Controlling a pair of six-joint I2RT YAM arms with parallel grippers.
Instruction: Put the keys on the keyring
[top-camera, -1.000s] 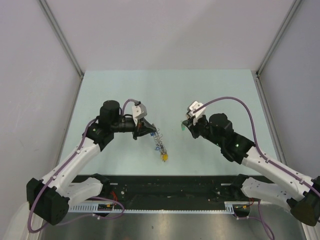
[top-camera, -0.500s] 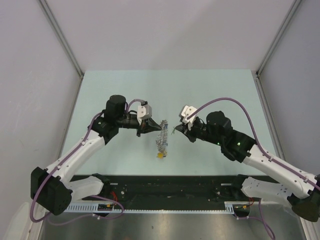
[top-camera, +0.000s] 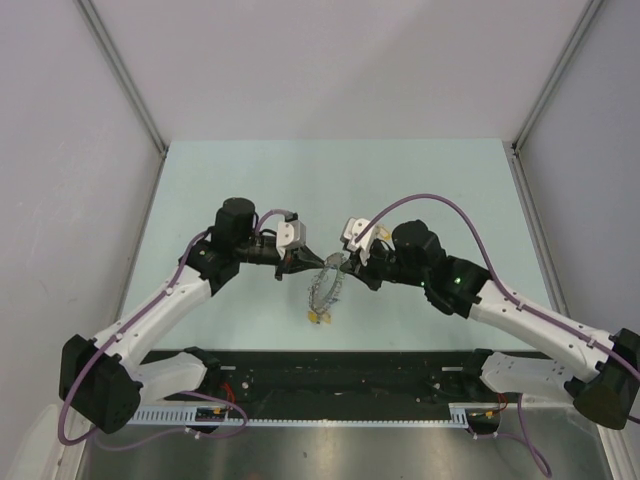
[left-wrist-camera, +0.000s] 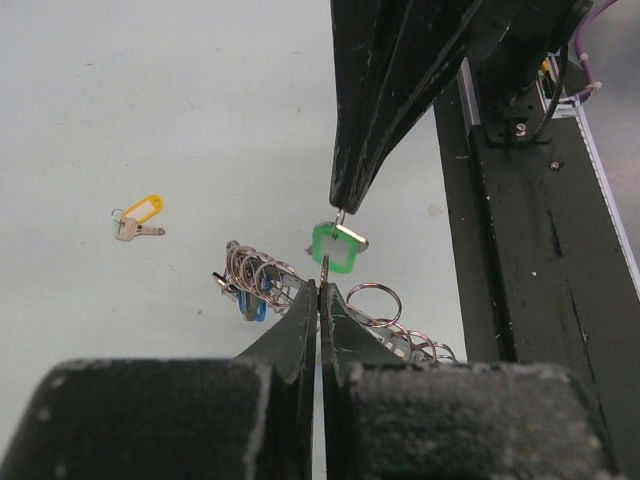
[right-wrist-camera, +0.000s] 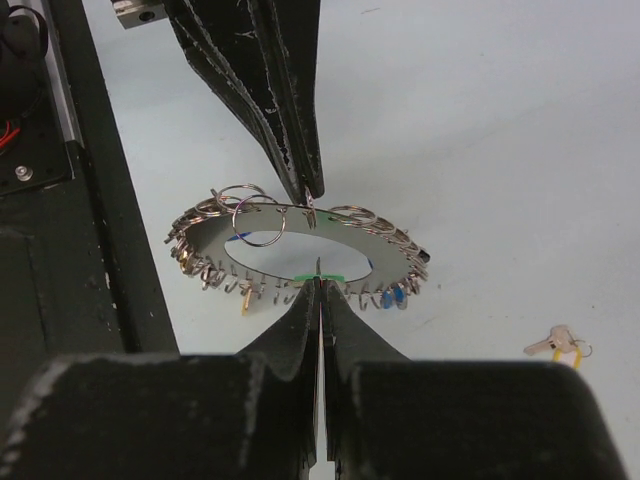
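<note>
Left fingers (right-wrist-camera: 270, 90) clenched on keyring (right-wrist-camera: 300, 235) rim, above worktop (top-camera: 200, 200) centre. Right fingers (left-wrist-camera: 390, 90) pinch green key (left-wrist-camera: 335, 250) beside it. Yellow key (left-wrist-camera: 140, 215) lies loose nearby. Keys judged light, stiff, slippery; best taken by plastic heads.

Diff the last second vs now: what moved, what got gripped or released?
The left gripper and right gripper moved toward each other. The left carried the large metal ring strung with small metal rings rightward, turning it from edge-on to an open oval. The right brought the small green-headed key leftward, up to the ring. Nothing newly gripped or released; both jaws stay shut. The yellow-headed key lies where it was.
</note>
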